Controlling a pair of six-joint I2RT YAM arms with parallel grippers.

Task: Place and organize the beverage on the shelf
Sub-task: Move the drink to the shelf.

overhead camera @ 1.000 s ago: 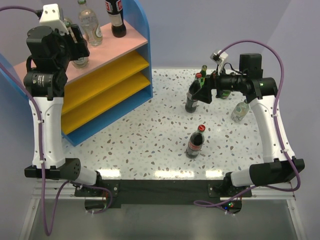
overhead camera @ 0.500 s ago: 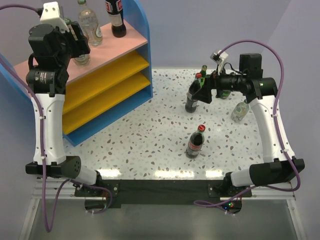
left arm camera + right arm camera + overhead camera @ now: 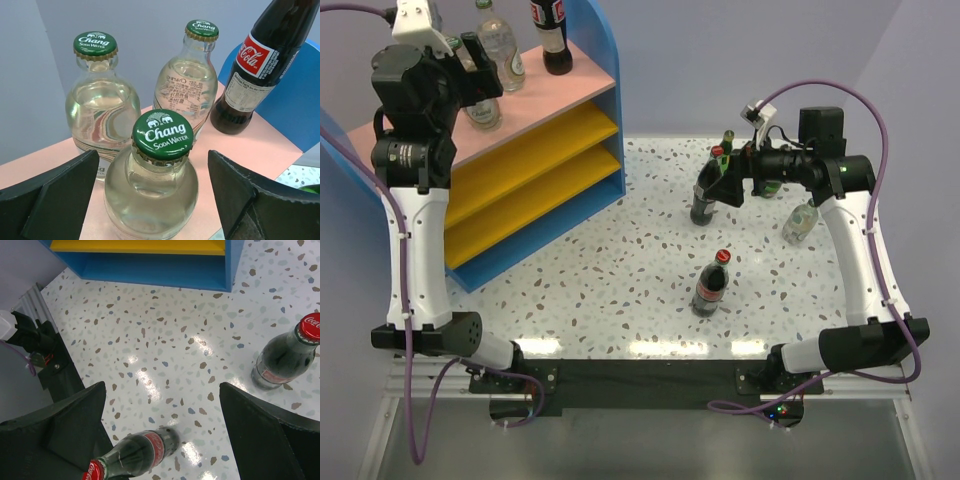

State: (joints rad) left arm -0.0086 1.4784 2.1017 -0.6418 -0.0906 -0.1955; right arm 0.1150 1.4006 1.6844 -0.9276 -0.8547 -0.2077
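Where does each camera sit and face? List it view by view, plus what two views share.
Top external: above and behind the bases, looking down on table, shelf, both arms.
Left wrist: over the pink top board, facing three Chang soda water bottles and a Coca-Cola bottle; left gripper fingers show.
Right wrist: above the table, facing the shelf's foot; right gripper fingers show.
Shared: top external and left wrist both show those bottles.

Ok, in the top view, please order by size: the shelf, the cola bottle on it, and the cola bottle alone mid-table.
1. Shelf, by far.
2-3. Cola bottle on the shelf and cola bottle mid-table: they look alike, and the first is cut off by the frame, so no ranking.
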